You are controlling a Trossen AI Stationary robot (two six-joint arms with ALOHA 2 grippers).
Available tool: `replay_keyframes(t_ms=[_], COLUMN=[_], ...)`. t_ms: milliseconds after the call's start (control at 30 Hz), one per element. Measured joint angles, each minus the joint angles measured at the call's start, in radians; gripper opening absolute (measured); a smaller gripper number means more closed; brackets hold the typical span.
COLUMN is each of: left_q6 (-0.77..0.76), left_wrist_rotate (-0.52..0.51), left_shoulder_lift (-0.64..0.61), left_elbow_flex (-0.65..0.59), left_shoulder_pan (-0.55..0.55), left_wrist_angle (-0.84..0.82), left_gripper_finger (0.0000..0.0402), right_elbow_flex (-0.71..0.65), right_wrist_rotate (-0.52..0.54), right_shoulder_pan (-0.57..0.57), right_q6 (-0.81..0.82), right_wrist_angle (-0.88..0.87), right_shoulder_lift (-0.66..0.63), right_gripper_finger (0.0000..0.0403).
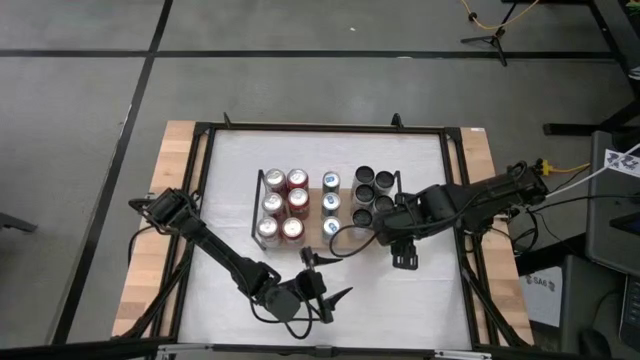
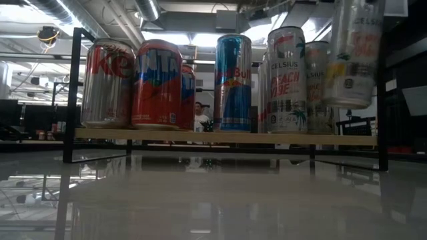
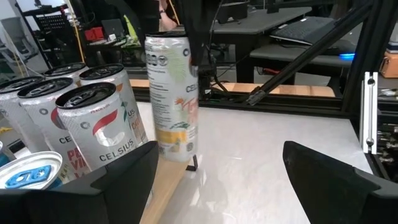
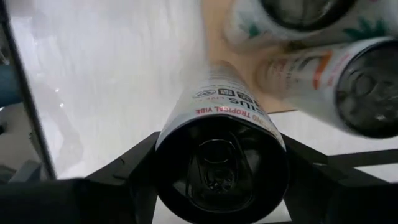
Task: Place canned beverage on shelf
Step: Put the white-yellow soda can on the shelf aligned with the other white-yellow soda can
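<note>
While right tool (image 4: 217, 177) grips can (image 3: 171, 99) above shelf (image 3: 168, 180) edge, it may topple off; left tool (image 1: 325, 290) gapes, idle over bench (image 1: 400, 290)

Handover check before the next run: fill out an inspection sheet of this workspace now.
Surface: white tabletop, bare in front of the shelf.
Job's things: wooden shelf holds red cans, blue cans and white Celsius cans; one more Celsius can hangs above the shelf's end.
Clutter: nothing seen.
Grippers: right claw shut on that Celsius can; left claw open, empty, near the front edge.
Cables: yellow cable on the floor.
Surroundings: desks, a person behind the shelf.
</note>
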Motion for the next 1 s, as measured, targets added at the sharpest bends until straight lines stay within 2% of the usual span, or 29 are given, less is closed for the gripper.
replay_keyframes(t_ms=[233,533,1000], left_q6=[-0.002,-0.001,0.0], left_wrist_rotate=[0.0,0.0,0.0], left_shoulder_lift=[0.0,0.0,0.0], left_elbow_flex=[0.0,0.0,0.0], left_shoulder_pan=[0.0,0.0,0.0], left_wrist_angle=[0.0,0.0,-0.008], left_gripper_finger=[0.0338,0.0338,0.0338], right_elbow_flex=[0.0,0.0,0.0], right_wrist_rotate=[0.039,0.004,-0.014], right_shoulder_pan=[-0.038,-0.107,-0.112], right_q6=[-0.002,-0.023,-0.05], right_wrist_angle=[0.005,0.004,0.007], right_shoulder_lift=[0.0,0.004,0.07], right_gripper_finger=[0.0253,0.0253,0.0253])
